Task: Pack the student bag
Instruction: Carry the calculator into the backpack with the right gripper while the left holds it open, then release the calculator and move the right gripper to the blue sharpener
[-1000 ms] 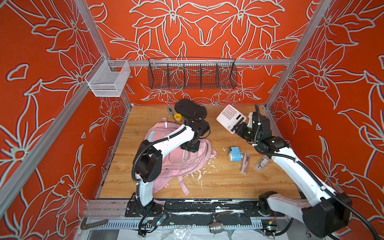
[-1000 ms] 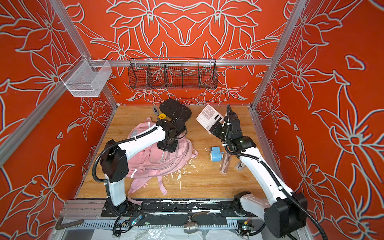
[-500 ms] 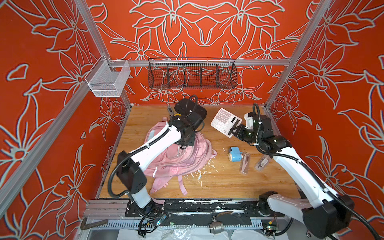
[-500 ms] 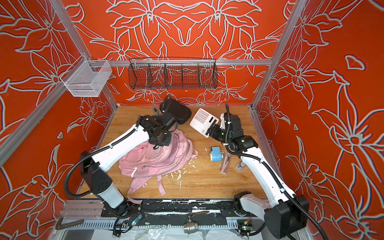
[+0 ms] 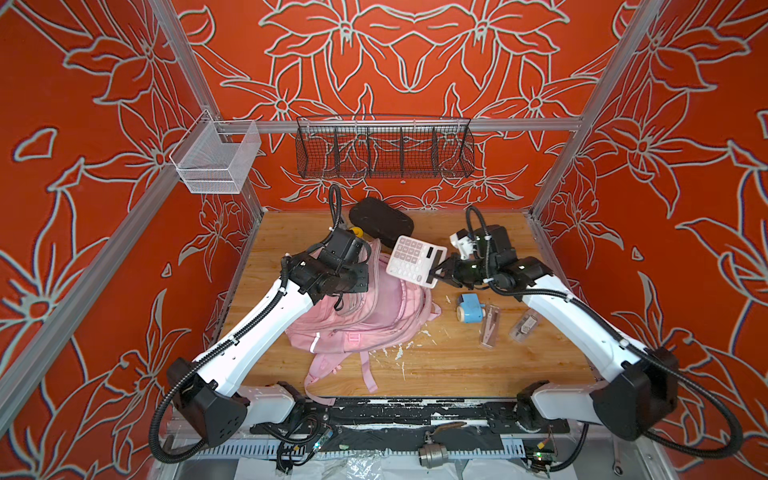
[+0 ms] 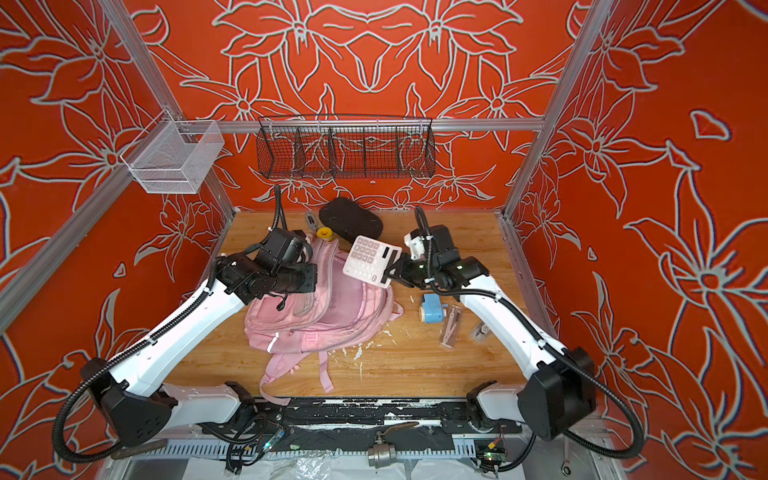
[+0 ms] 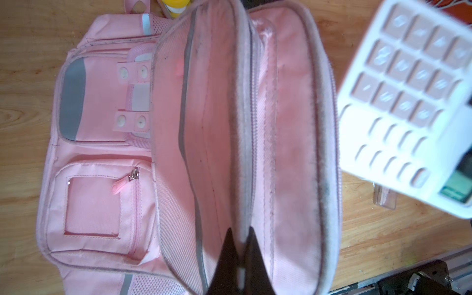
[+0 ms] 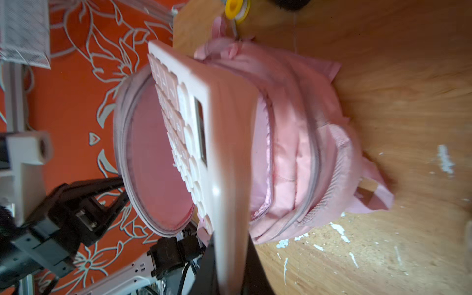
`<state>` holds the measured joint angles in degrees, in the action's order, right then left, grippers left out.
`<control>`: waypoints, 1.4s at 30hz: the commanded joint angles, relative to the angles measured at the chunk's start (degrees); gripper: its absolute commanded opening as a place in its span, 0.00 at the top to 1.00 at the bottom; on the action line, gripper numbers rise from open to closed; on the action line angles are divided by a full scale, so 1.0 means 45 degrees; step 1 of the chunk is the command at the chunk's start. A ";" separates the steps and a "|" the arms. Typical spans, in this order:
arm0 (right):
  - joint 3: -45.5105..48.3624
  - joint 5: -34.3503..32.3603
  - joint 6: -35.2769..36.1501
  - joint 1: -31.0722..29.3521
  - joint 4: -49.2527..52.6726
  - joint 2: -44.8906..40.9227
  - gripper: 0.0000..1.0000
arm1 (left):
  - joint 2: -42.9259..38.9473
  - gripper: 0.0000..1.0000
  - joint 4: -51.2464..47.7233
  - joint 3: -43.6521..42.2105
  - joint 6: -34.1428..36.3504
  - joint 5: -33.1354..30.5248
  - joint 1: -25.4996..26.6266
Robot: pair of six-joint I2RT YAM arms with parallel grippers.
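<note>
Your left gripper point(image 7: 240, 232) has just clenched on the rim of the student bag point(image 5: 374, 316), holding it open. Your right gripper point(image 5: 439, 272), grasping the calculator point(image 5: 414, 259), now hovers at the bag's two o'clock.

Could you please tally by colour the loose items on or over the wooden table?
Pink: 1 student bag
White: 1 calculator
Black: 1 case
Yellow: 1 roll
Blue: 1 sharpener
Clear: 2 packets
Grey: 1 small item
Total: 8
</note>
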<state>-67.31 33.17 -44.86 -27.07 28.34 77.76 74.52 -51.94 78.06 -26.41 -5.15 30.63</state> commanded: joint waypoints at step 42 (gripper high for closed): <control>-0.2052 -0.6564 0.3270 -0.1215 0.4537 0.1034 0.27 | 0.1191 1.00 0.2194 -0.0548 -0.0629 0.1075 -0.0097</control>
<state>-77.82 13.56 -35.92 -33.76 38.85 84.82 78.28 -46.52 75.92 -28.34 -0.58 30.06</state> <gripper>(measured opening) 0.727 0.060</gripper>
